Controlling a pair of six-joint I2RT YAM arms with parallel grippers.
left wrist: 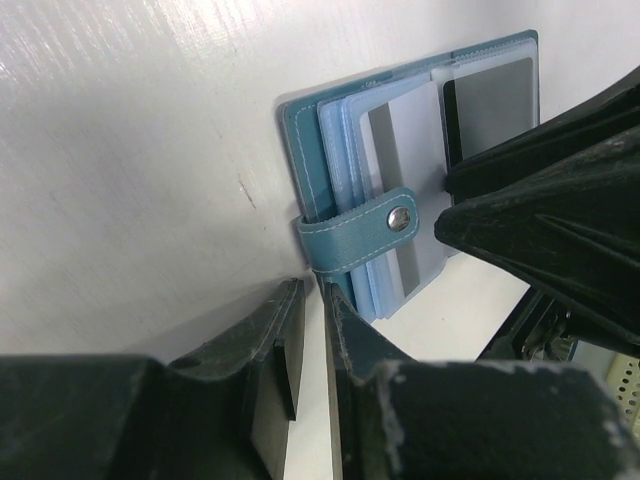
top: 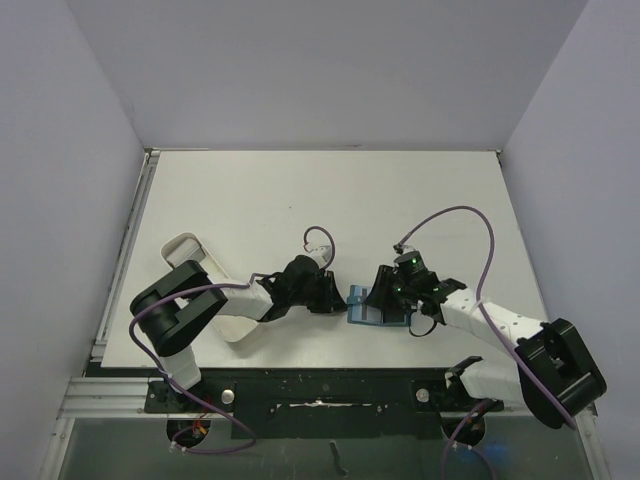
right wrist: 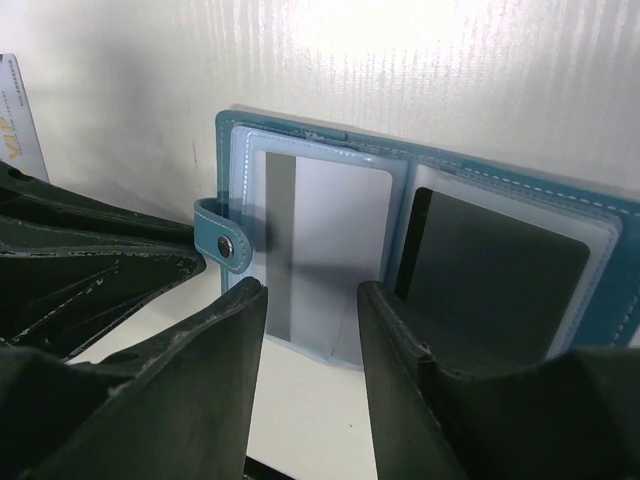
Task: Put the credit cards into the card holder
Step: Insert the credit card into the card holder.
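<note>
The teal card holder (top: 362, 310) lies open on the table between my two grippers. In the left wrist view it (left wrist: 300, 130) shows clear sleeves. One holds a pale credit card (left wrist: 415, 130) with a grey stripe, another a dark card (left wrist: 490, 100). Its strap (left wrist: 350, 235) with the snap stud lies over the left page. My left gripper (left wrist: 315, 288) is shut to a narrow slit, tips at the strap's fold. My right gripper (right wrist: 312, 290) is open and empty, its jaws either side of the pale card (right wrist: 340, 240) at the holder's near edge. Another pale card (right wrist: 18, 120) lies behind the left gripper.
A long white tray (top: 185, 248) lies at the left, partly under the left arm. The table's near edge with the arm bases (top: 320, 400) is just in front of the card holder. Grey walls stand on three sides.
</note>
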